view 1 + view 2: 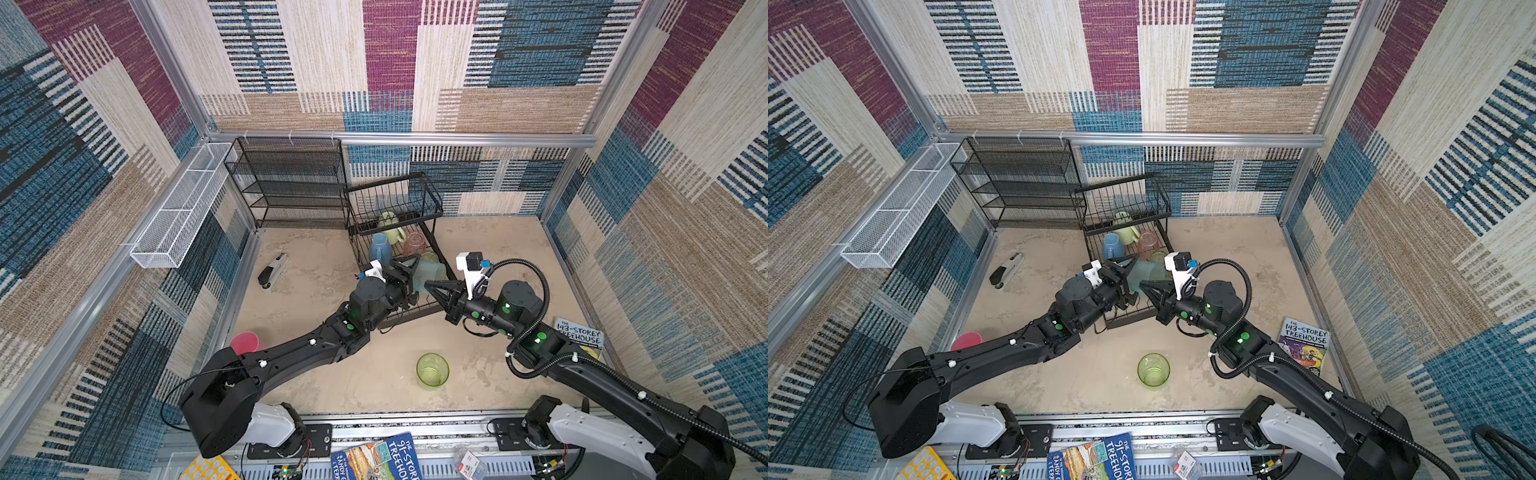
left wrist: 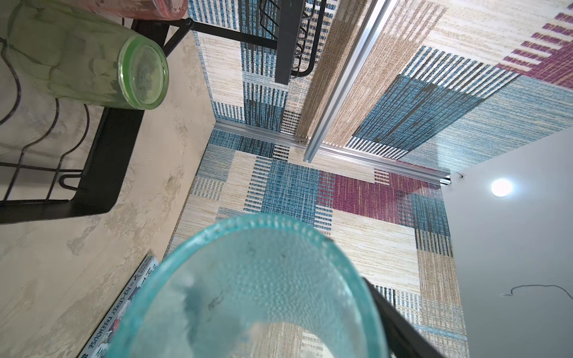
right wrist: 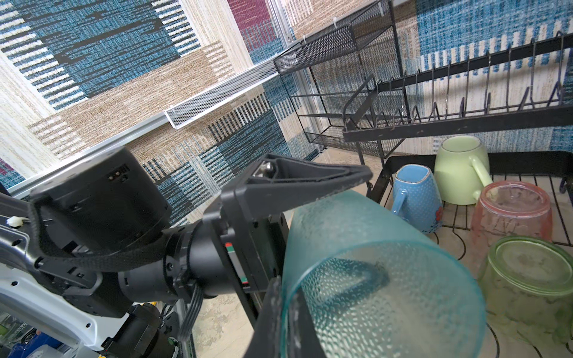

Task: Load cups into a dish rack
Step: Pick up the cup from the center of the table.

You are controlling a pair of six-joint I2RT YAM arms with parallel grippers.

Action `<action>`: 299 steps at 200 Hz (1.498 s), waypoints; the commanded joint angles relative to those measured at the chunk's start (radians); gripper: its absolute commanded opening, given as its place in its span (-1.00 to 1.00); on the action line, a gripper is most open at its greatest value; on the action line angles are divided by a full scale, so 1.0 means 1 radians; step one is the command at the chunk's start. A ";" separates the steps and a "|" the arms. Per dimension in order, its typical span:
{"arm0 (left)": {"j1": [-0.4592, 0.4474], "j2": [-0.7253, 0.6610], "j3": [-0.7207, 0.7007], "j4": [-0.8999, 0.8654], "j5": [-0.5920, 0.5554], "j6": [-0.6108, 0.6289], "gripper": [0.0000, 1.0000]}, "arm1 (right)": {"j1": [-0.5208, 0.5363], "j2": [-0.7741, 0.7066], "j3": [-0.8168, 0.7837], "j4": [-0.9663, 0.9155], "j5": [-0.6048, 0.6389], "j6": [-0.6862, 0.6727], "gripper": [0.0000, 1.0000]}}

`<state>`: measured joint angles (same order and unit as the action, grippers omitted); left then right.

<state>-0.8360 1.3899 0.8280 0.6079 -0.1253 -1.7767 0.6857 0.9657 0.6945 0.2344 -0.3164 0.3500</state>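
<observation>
Left gripper [image 1: 415,277] is closing around the teal tumbler [image 3: 372,272], with 1 finger on each side. The cup lies on its side, mouth toward the right arm, over the front end of the lower tray of the dish rack [image 3: 449,125]. Right gripper [image 1: 429,285] is pinched closed on the tumbler's rim, and in both top views its tip is right up against the tumbler. Just past the tumbler, 4 cups sit upside down on that tray: green tumbler [image 3: 533,279] nearest, pink tumbler [image 3: 511,217] behind it, then the light blue mug [image 3: 415,201] and pale green mug [image 3: 459,170] at the back under the raised basket. Out on the table [image 1: 311,291], a 2nd green tumbler [image 1: 432,370] stands upright well in front of the rack. The opaque pink cup [image 1: 245,343] pokes out from behind the left arm, and a book [image 1: 579,336] lies off by the right arm.
</observation>
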 commanded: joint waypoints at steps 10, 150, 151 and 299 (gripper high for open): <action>-0.004 0.011 0.007 0.071 -0.024 -0.014 0.59 | 0.001 0.005 -0.005 0.041 -0.021 -0.003 -1.00; -0.006 -0.028 0.002 -0.051 -0.133 0.249 0.23 | 0.000 -0.011 -0.017 -0.071 0.079 0.015 0.10; -0.006 -0.029 0.002 -0.051 -0.133 0.253 0.23 | 0.000 -0.011 -0.018 -0.073 0.080 0.015 0.10; -0.023 0.007 0.123 -0.300 -0.328 1.140 0.17 | -0.259 0.033 0.069 -0.378 0.121 0.054 0.12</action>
<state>-0.8516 1.3697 0.9218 0.3466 -0.3950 -0.8982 0.4545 0.9909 0.7582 -0.1081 -0.1799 0.3859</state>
